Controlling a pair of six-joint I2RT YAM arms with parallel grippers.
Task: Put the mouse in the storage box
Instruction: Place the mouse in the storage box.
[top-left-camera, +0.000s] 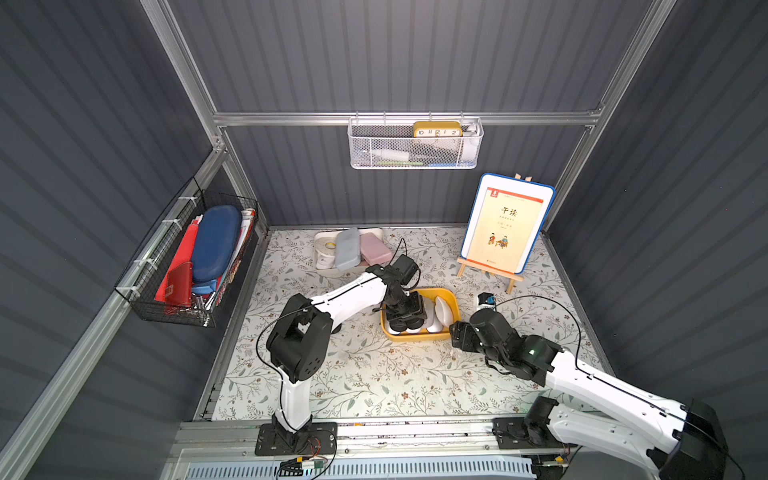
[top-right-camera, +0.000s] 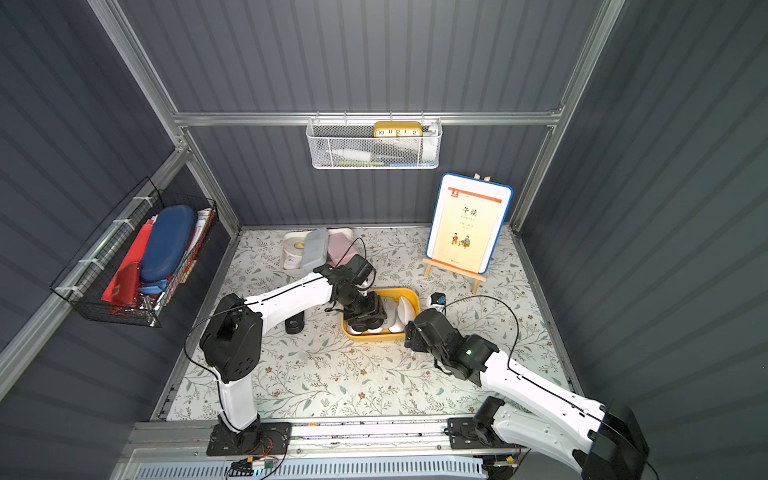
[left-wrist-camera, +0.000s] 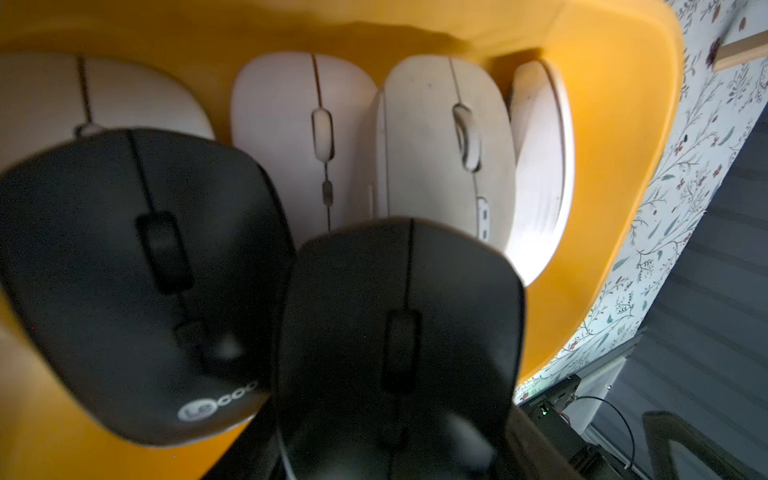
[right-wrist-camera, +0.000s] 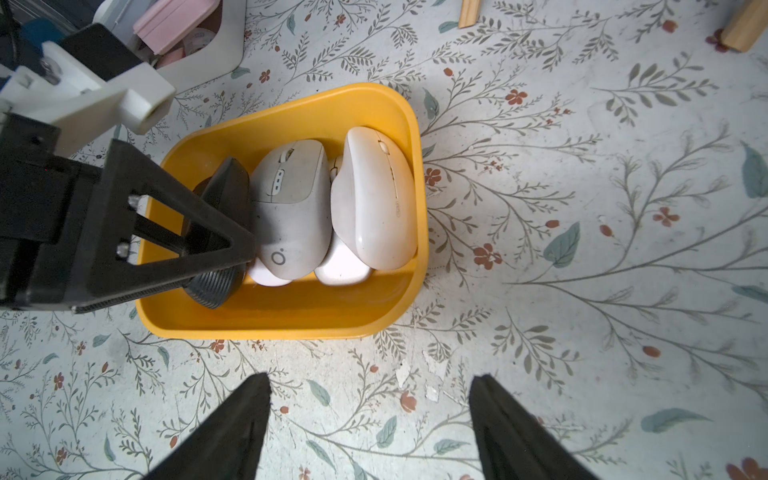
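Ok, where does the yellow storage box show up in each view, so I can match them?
In a top view: storage box mid-table, just below picture centre.
In a top view: same spot, shifted slightly left.
Left wrist: its yellow wall fills most of the frame, behind the mice.
Right wrist: upper left of centre.
Shared landmark: wooden stand nearby.

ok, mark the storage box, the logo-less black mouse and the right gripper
storage box (right-wrist-camera: 291, 316): right wrist view, bare yellow outer wall.
black mouse (left-wrist-camera: 401, 349): left wrist view, its scroll wheel.
right gripper (right-wrist-camera: 370, 378): right wrist view, midway between its fingertips.
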